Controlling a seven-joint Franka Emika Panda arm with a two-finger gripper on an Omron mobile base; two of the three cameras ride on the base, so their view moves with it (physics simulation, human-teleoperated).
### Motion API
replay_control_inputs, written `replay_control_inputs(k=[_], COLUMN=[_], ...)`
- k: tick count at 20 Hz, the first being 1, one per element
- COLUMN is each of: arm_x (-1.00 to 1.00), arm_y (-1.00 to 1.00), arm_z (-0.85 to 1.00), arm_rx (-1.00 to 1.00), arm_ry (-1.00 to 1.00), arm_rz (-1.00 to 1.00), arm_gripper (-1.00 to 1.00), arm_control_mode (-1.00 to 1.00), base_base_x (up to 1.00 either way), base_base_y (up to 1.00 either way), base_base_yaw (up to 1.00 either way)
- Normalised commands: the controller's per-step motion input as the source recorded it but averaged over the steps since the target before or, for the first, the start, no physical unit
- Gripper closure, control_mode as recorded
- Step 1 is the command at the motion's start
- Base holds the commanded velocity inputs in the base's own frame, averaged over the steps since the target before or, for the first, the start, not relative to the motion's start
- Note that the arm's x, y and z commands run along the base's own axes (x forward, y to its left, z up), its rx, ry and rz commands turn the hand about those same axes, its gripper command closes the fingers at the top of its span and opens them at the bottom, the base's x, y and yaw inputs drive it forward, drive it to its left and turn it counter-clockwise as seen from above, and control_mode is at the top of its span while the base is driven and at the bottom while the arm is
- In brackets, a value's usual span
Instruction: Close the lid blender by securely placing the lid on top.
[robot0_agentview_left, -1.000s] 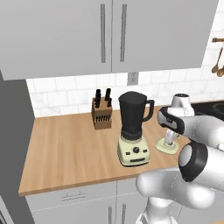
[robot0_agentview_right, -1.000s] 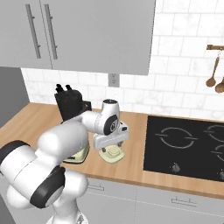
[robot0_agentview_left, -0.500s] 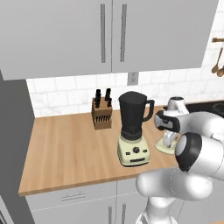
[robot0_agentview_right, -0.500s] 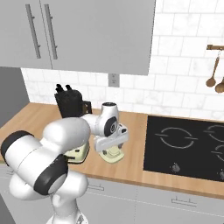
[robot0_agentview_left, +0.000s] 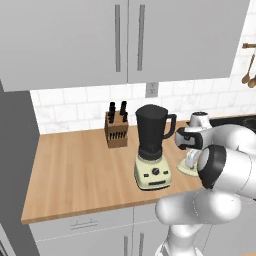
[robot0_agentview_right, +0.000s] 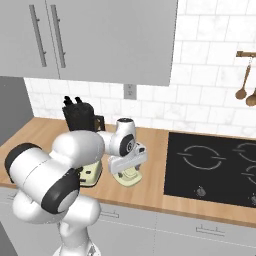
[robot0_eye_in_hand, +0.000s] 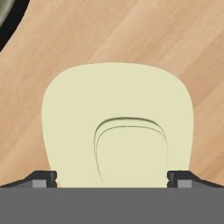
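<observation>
While the claw (robot0_eye_in_hand: 112, 177) hangs low over the lid (robot0_eye_in_hand: 117, 118), its jaws are spread wide, one tip at each side, gripping nothing. Lid lies flat on the bench (robot0_agentview_left: 75, 165) near the front edge, just right of the blender (robot0_agentview_left: 152, 147), whose jar stands uncovered.

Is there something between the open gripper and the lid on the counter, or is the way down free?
Nothing visible stands between them. In the hand view the lid lies flat on the wooden counter, directly below the open gripper, with one fingertip at each side of it.
</observation>
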Motion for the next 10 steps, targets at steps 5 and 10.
replay_control_inputs(k=[5, 10], arm_x=[0.07, 0.01], arm_y=[0.00, -0.01], arm_z=[-0.14, -0.23], arm_rx=[0.00, 0.00], arm_ry=[0.00, 0.00], arm_rz=[0.01, 0.01], arm_gripper=[-1.00, -1.00], arm_control_mode=[-1.00, -1.00], base_base_x=[0.00, 0.00], base_base_y=[0.00, 0.00], base_base_yaw=[0.00, 0.00])
